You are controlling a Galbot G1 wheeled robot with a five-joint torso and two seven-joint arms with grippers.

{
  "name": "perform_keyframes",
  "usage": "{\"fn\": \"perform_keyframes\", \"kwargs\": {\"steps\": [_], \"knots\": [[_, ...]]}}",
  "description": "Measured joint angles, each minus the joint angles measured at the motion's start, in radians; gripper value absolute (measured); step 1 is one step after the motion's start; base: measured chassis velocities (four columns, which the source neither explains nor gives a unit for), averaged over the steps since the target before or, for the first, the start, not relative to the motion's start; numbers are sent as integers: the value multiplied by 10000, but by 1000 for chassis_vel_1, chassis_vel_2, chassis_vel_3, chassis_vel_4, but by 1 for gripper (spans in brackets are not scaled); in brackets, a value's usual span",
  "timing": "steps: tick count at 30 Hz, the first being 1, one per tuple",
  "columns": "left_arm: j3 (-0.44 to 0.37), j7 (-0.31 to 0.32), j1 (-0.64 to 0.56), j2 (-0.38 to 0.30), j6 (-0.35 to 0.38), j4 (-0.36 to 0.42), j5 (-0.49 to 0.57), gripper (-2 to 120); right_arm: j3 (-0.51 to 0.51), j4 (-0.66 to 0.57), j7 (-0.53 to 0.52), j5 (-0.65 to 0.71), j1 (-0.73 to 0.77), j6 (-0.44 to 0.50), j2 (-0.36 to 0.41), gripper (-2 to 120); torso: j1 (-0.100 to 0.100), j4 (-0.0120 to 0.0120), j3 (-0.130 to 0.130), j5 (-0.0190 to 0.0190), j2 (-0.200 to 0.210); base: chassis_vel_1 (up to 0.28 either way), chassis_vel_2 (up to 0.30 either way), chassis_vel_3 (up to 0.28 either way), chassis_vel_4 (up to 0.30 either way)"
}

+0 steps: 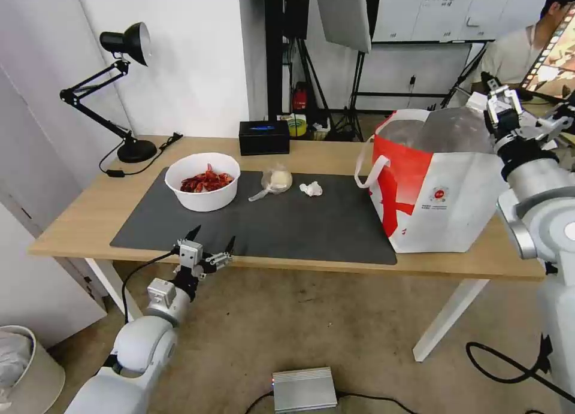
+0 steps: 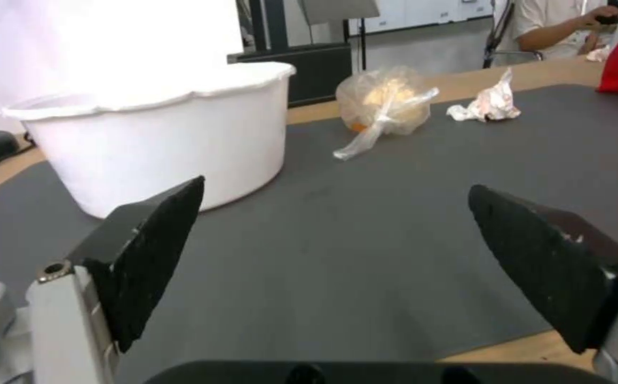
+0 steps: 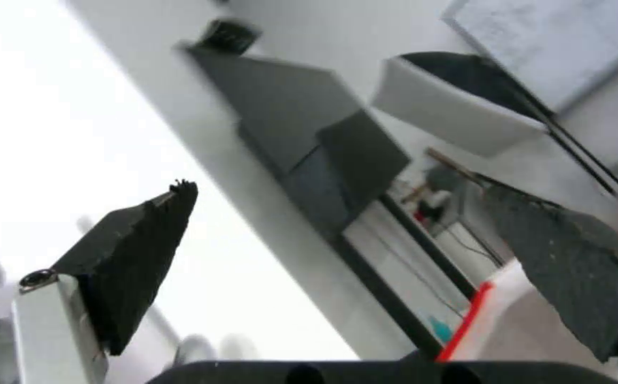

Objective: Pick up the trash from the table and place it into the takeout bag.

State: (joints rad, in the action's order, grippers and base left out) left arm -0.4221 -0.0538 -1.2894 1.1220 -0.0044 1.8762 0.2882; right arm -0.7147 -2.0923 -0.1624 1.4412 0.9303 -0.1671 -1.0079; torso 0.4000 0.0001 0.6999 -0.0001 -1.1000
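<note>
On the dark grey mat of the wooden table stands a white bowl of red crayfish shells. To its right lie a knotted clear plastic bag and a crumpled white tissue. The red-and-white takeout bag stands open at the table's right end. My left gripper hovers open and empty at the mat's front edge; ahead of it are the bowl, plastic bag and tissue. My right gripper is raised over the bag's far right rim, open and empty.
A black tissue box sits at the table's back edge, and a black desk lamp with its cable stands at the back left. On the floor are a grey metal box, a cable at the right and a pale bin at the lower left.
</note>
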Motion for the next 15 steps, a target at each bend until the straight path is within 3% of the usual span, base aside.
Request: {"fn": "perform_keyframes", "kwargs": {"steps": [4,6,15], "knots": [[-26,-1,-11,0,-7,25,7,100,79,-448,691,-1027,641,85,76,99,0,0,0,-1,0,0,0,0,0],[13,0,32,5,-12,34,16,100,131,-833,1095,-2242,1354,226,61,100,0,-1,0,1,0,0,0,0,0],[-44,3,-70,122,-29,126,23,100,291,-1281,1399,-4699,3186,741,-614,99,-1,-2,0,1,0,0,0,0,0]]}}
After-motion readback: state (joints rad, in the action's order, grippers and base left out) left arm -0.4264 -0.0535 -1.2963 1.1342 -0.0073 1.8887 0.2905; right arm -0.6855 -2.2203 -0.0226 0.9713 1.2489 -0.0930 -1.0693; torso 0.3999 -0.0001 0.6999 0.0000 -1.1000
